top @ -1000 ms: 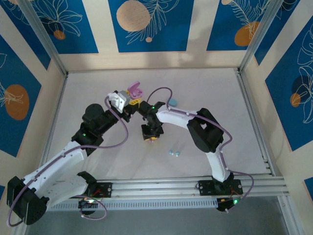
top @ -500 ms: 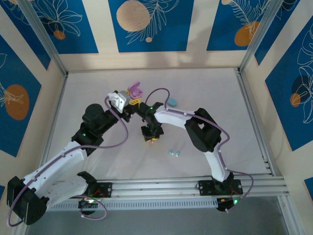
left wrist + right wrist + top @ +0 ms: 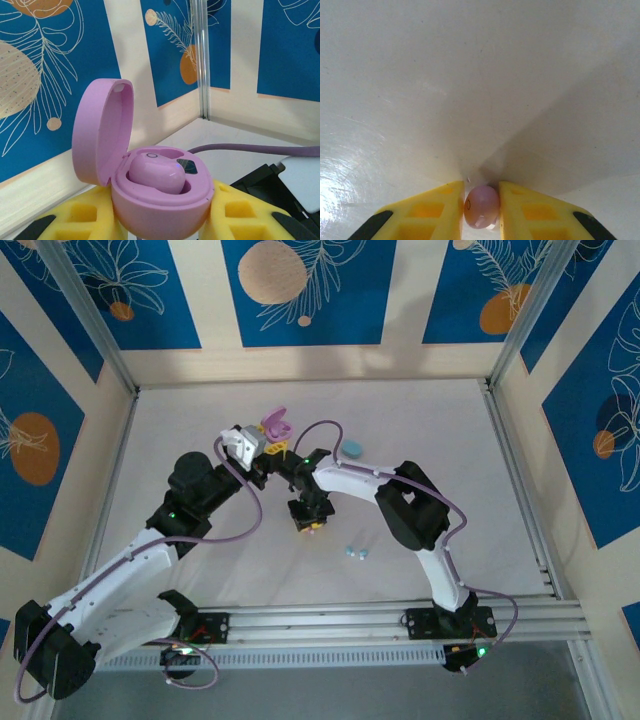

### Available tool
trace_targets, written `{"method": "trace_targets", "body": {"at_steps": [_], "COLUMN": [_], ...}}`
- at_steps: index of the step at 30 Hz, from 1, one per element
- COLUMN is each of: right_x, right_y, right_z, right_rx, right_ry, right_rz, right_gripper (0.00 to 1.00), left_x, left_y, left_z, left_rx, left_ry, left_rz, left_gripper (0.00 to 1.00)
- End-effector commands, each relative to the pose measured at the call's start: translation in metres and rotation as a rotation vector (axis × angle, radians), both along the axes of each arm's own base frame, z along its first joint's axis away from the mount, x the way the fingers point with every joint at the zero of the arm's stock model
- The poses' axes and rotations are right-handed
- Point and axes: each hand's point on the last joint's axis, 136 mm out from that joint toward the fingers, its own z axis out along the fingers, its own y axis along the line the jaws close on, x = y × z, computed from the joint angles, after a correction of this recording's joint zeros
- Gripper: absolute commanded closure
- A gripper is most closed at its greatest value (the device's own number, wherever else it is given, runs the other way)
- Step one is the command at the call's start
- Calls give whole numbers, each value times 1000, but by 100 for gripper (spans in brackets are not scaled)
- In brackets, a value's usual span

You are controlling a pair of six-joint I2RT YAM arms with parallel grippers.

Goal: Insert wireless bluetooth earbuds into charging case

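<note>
- The right gripper (image 3: 481, 210) has its two yellow fingers (image 3: 442, 210) pressed together on a tiny glossy pink plastic earbud (image 3: 481, 204). The bud sits between the fingertips and touches both inner faces, and its rounded end pokes out past them.
- This gripper points down at the white matte table (image 3: 470, 75) with its tips very near the surface. Whether the bud touches the table cannot be told.
- The left gripper (image 3: 160, 225) has its own yellow fingers clamped on the base of a pink pebble-shaped plastic charging case (image 3: 155, 207), one finger on each side.
- The case stands upright in that grip. Its hinged lid (image 3: 100, 135) is swung open and stands up on the left in the left wrist view.
- A second pink earbud (image 3: 155, 174) lies seated in the well of the case, toward the lid side. A small dark glossy patch shows just beside it on the right.
- In the top view the left gripper holds the pink case around the middle of the table, toward the far wall. The right gripper is just beside it, a little nearer the arm bases, so the two wrists are close together.
- A pair of tiny teal earbuds (image 3: 355, 553) lies on the table near the right gripper, on its near-right side and apart from it.
- A teal pebble-shaped case (image 3: 352, 449) lies on the table just right of the right arm's wrist, well apart from the teal buds.
</note>
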Motion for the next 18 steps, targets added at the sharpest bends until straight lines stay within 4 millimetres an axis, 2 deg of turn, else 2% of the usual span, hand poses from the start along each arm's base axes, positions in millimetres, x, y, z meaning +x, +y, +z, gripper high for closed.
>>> {"method": "trace_targets", "body": {"at_steps": [1, 4, 6, 7, 10, 14, 18], "right_x": [-4, 0, 3, 2, 3, 3, 1], "right_y": [3, 2, 2, 5, 5, -16, -47], "right_z": [2, 22, 43, 52, 99, 159, 205], "right_rx": [10, 72, 179, 256, 536, 827, 977], "right_ry": [9, -13, -18, -3, 35, 87, 61], "right_rz": [5, -18, -45, -56, -97, -117, -122], "right_gripper": [77, 79, 79, 80, 79, 79, 79], "left_x": [-6, -5, -4, -4, -2, -4, -2], "left_y": [1, 1, 1, 0, -5, -21, -36], "left_z": [24, 24, 22, 21, 17, 9, 2], "left_rx": [-51, -49, -45, -43, -37, -24, -27], "left_ry": [-55, -51, -48, -46, -37, -37, -22], "left_rz": [-10, -9, -8, -9, -24, -112, -180], "left_gripper": [76, 76, 76, 76, 76, 76, 76]}}
